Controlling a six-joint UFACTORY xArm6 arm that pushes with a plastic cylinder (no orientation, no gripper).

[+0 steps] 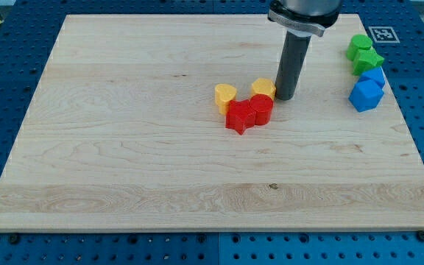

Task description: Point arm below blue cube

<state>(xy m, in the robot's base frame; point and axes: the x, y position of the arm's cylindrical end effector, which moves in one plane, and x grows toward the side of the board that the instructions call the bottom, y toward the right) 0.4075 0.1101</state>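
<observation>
Your view has my tip [284, 98] down on the pale wooden board [124, 147], a bit toward the view's right of centre and in the upper half. It's a plain dark rod, no jaws, so nothing spreads, closes or pinches. The tip sits just beside the yellow block [263, 88], on that block's right side, touching or nearly so; you can't tell which from here. Next out: a red cylinder-like block [261, 109] just below the yellow one, pressed against a red star-shaped block [239, 117] to its left. A yellow heart-shaped block [225, 96] sits at the upper left of the red pair. The task piece, the blue cube [365, 95], is near the board's right edge, well apart from the tip, roughly level with it. A second blue block [375, 76] touches it from above. Above that, by the top right corner, a green star-shaped block [369, 59] and a green rounded block [359, 45] are stacked edge to edge.
</observation>
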